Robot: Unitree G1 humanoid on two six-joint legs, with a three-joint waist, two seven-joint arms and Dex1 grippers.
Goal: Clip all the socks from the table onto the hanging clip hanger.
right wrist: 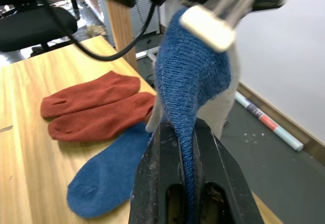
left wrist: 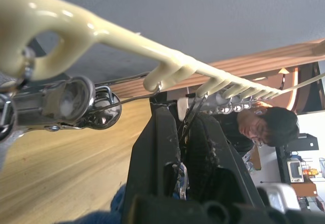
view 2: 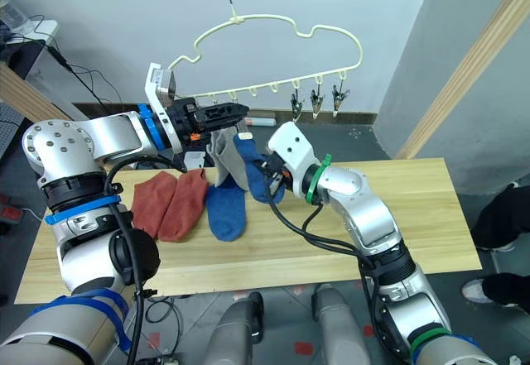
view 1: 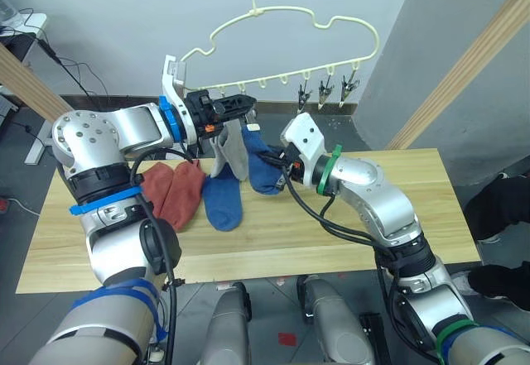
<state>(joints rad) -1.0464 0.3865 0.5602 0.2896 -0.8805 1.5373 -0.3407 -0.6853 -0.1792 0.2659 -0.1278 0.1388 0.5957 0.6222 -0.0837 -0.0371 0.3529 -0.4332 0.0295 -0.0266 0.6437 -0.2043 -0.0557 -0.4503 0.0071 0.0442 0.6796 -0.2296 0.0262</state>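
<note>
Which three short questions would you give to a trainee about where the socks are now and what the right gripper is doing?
1. True or false: both rust-red socks lie on the table.
2. What is the right gripper shut on? A: a blue sock. B: a grey sock. C: a rust-red sock.
3. How many blue socks lie flat on the table?

Key
1. True; they lie side by side.
2. A; the held blue sock is raised off the table toward the clip hanger.
3. One, the flat blue sock next to the rust-red pair.
</note>
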